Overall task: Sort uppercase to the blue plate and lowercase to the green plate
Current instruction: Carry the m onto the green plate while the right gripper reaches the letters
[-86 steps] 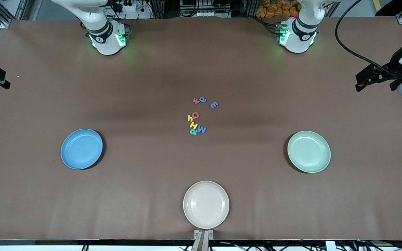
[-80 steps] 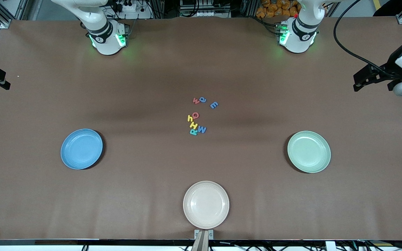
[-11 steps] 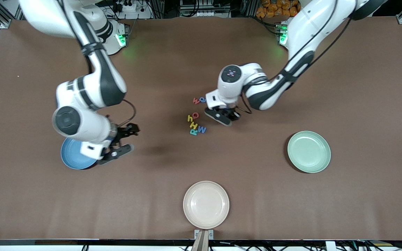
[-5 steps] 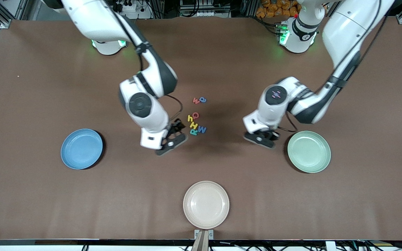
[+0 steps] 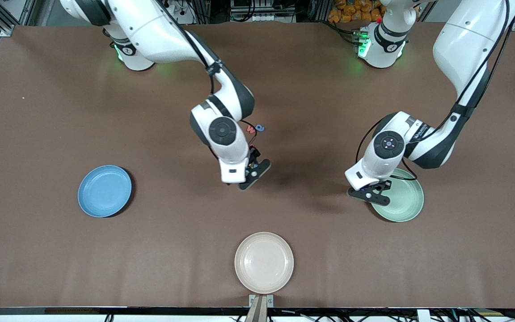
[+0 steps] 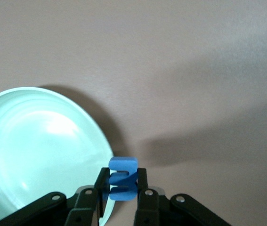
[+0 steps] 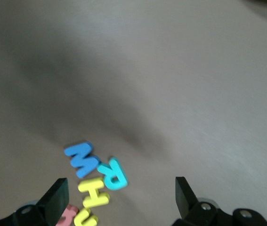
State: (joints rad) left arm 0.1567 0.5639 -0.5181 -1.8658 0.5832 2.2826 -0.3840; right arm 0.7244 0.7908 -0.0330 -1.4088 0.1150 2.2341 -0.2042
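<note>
My left gripper (image 5: 369,193) hangs over the rim of the green plate (image 5: 403,201) at the side toward the table's middle. It is shut on the lowercase blue m (image 6: 122,179), which the left wrist view shows pinched upright above the green plate (image 6: 39,141). My right gripper (image 5: 253,172) stands open over the letter cluster, hiding it in the front view. The right wrist view shows my right gripper (image 7: 119,200) above the uppercase blue W (image 7: 82,159), teal R (image 7: 113,174), yellow H (image 7: 93,193) and red Q (image 7: 67,214), with the lowercase yellow h (image 7: 86,219). The red w (image 5: 251,129) and the round blue letter (image 5: 260,128) lie farther from the camera. The blue plate (image 5: 104,191) holds nothing.
A cream-white plate (image 5: 264,262) sits near the table's front edge, nearer the camera than the letters. The right arm's forearm stretches above the table between its base and the cluster.
My right gripper has swung from beside the cluster to directly over it. My left gripper has carried the blue m on to the green plate's rim.
</note>
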